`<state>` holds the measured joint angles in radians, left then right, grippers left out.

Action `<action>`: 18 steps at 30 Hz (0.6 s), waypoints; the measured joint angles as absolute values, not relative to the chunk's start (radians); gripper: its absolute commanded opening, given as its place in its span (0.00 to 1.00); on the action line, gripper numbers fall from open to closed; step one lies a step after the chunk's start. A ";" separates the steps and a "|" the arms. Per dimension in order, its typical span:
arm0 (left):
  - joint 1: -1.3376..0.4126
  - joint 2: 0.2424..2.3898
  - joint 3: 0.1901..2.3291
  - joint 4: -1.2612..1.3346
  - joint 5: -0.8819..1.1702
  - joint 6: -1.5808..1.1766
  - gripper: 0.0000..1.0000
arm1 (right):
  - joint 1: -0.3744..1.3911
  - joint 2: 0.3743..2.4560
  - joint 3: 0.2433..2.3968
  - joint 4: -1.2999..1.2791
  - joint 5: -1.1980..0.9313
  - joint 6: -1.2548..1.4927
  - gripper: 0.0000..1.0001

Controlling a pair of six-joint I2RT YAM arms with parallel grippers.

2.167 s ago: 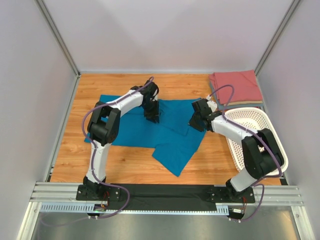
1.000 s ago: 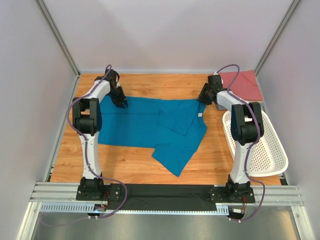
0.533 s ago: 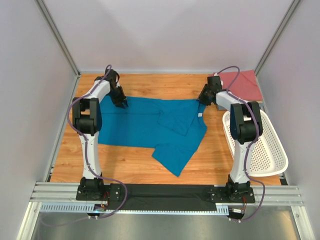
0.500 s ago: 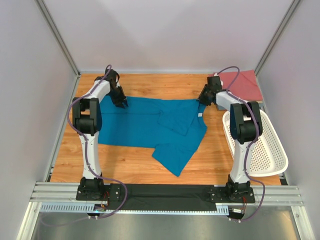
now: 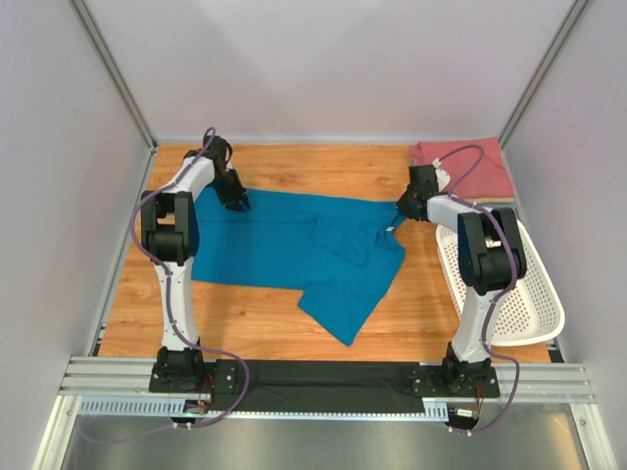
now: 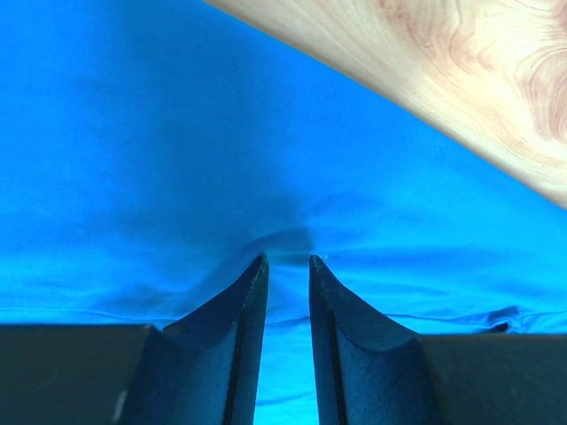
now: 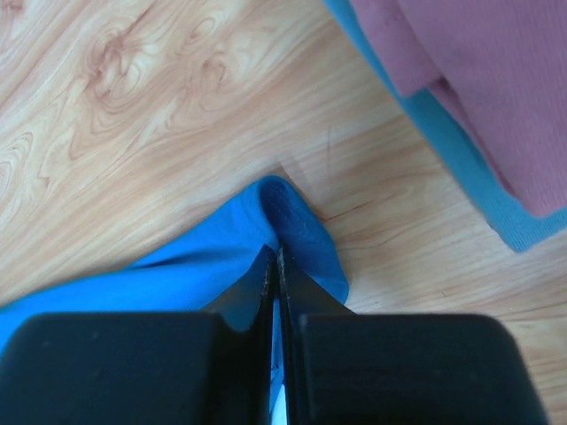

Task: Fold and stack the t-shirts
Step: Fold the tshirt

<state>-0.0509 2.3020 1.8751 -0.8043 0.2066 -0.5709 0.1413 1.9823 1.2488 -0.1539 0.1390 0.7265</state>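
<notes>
Jaws of the right gripper (image 7: 275, 252) are closed on the far right corner of the teal shirt (image 5: 274, 250). Those of the left gripper (image 6: 288, 258) are part open over the cloth near its far left corner. The shirt is spread lengthwise between them, its body lying nearward of both. A folded salmon shirt (image 5: 470, 166) is noted just beyond the right gripper.

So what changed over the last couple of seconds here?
Both arms swung out from mid-cloth to the far corners of the teal t-shirt. The right pincer then shifted slightly nearer and closed on its corner. The left pincer stays part open over the cloth near the other corner; the folded salmon t-shirt is unmoved.
</notes>
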 measured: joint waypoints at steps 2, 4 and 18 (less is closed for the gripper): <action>-0.049 2.302 1.875 -0.805 0.208 -0.576 0.33 | 0.144 1.979 1.225 -0.127 0.151 0.746 0.00; -0.048 2.303 1.875 -0.805 0.208 -0.579 0.33 | 0.147 1.979 1.212 -0.105 0.160 0.762 0.00; -0.035 2.317 1.903 -0.820 0.257 -0.553 0.37 | 0.141 1.971 1.265 -0.209 0.204 0.803 0.29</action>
<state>-0.0349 2.3173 1.9034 -0.8204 0.2565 -0.5533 0.1413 1.9713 1.2652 -0.2089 0.2039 0.8032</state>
